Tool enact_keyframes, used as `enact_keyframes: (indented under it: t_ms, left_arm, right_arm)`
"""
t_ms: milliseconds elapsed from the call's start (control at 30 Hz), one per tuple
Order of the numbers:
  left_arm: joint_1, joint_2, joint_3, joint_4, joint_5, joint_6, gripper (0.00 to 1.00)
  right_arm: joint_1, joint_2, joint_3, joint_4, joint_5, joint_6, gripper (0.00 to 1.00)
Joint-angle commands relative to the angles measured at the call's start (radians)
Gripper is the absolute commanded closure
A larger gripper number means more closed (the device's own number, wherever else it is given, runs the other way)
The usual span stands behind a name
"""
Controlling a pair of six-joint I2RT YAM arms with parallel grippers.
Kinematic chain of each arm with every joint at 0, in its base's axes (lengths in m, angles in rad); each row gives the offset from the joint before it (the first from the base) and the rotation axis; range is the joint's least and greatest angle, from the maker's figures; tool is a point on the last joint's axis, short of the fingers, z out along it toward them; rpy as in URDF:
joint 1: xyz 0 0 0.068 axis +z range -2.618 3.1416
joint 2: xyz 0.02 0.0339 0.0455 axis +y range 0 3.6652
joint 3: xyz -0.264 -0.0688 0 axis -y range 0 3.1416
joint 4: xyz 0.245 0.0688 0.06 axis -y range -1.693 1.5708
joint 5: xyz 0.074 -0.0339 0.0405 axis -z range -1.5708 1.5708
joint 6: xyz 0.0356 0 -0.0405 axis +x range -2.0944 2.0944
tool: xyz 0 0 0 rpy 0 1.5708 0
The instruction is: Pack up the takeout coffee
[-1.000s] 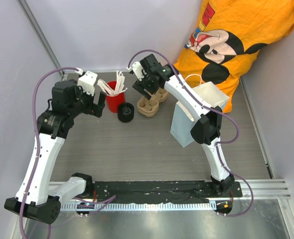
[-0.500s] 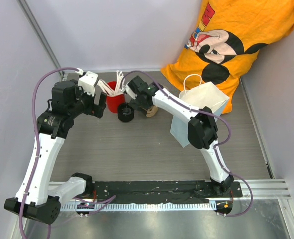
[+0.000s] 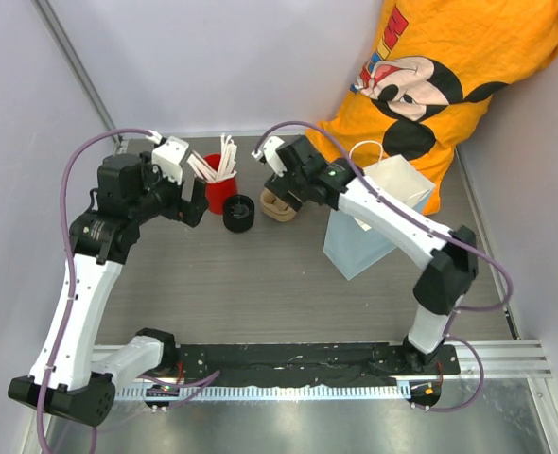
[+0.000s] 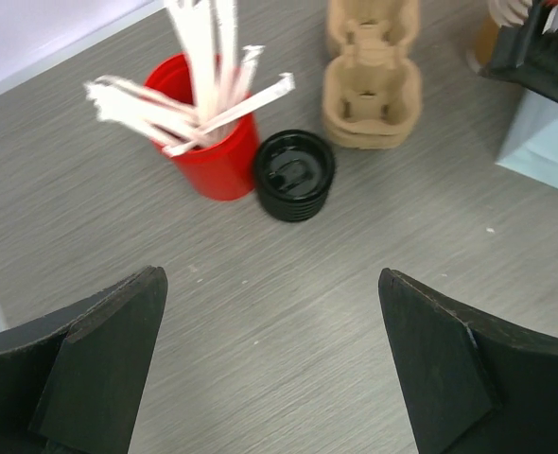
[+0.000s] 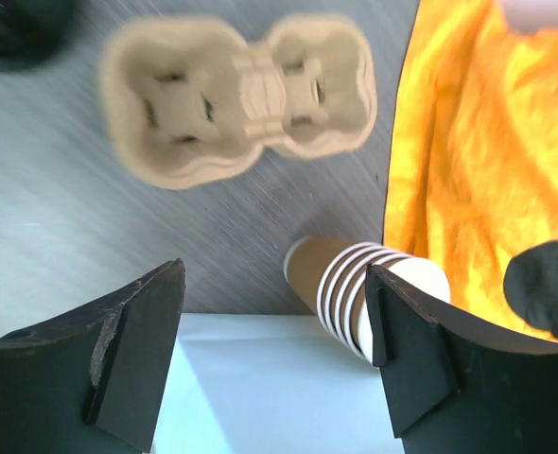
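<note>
A: The takeout coffee (image 5: 309, 271): is either gripper on it?

B: No. The right gripper (image 5: 274, 284) hangs over it, jaws well apart with nothing between them. Below, the kraft cup stands upright just beside the light blue paper bag (image 5: 260, 397). I cannot tell whether they touch. White rings at its mouth look like more cups nested inside, and the mouth points up.

A: Is it on its side?

B: No. It won't need standing up before a lid goes on.

A: And the lid?

B: The black lid (image 4: 293, 175) is well apart from the cup. It sits just beside the red cup (image 4: 213, 151) of white sticks, with the pulp cup carrier (image 4: 372, 80) near its other side. Its ribbed side suggests a stack of lids. The left gripper (image 4: 270, 303) hovers short of it, jaws spread wide and empty. I'd judge it is placed to take a lid while the right one handles the cup.

A: The bag?

B: It stands upright on the desk (image 3: 260, 284), handle up, so a capped cup could be lowered straight in.
</note>
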Motion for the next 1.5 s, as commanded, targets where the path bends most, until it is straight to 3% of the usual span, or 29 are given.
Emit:
enact_keyframes:
  t_ms: [0, 133, 267, 433, 600, 867, 1067, 1267, 1467]
  left_arm:
    - [-0.008, 0.026, 0.036, 0.068, 0.189, -0.014, 0.0]
    - [-0.05, 0.117, 0.124, 0.117, 0.242, -0.033, 0.0]
    - [-0.164, 0.252, 0.288, 0.152, 0.179, -0.018, 0.0]
    - [-0.283, 0.485, 0.469, 0.217, 0.079, -0.031, 0.0]
    - [-0.354, 0.698, 0.693, 0.252, 0.085, -0.034, 0.0]
    - [-0.423, 1.0, 0.951, 0.289, 0.386, -0.125, 0.0]
    - [-0.451, 1.083, 1.051, 0.291, 0.459, -0.167, 0.0]
    - [-0.449, 1.074, 1.045, 0.258, 0.506, -0.177, 0.03]
    - [-0.455, 0.987, 0.964, 0.249, 0.174, -0.113, 0.04]
  right_arm:
    - [0.009, -0.188, 0.017, 0.066, -0.216, -0.028, 0.18]
    - [0.003, -0.321, 0.073, 0.105, -0.271, -0.04, 0.15]
    - [-0.024, -0.343, 0.165, 0.123, -0.119, -0.054, 0.12]
    - [-0.17, -0.41, 0.158, 0.174, 0.02, -0.044, 0.01]
    - [-0.339, -0.545, 0.064, 0.198, 0.039, -0.011, 0.0]
    - [-0.504, -0.731, -0.159, 0.249, 0.079, 0.001, 0.0]
    - [-0.567, -0.805, -0.249, 0.252, 0.094, -0.001, 0.0]
    - [-0.584, -0.809, -0.27, 0.254, 0.097, 0.01, 0.0]
    - [-0.592, -0.805, -0.272, 0.254, 0.099, 0.019, 0.0]
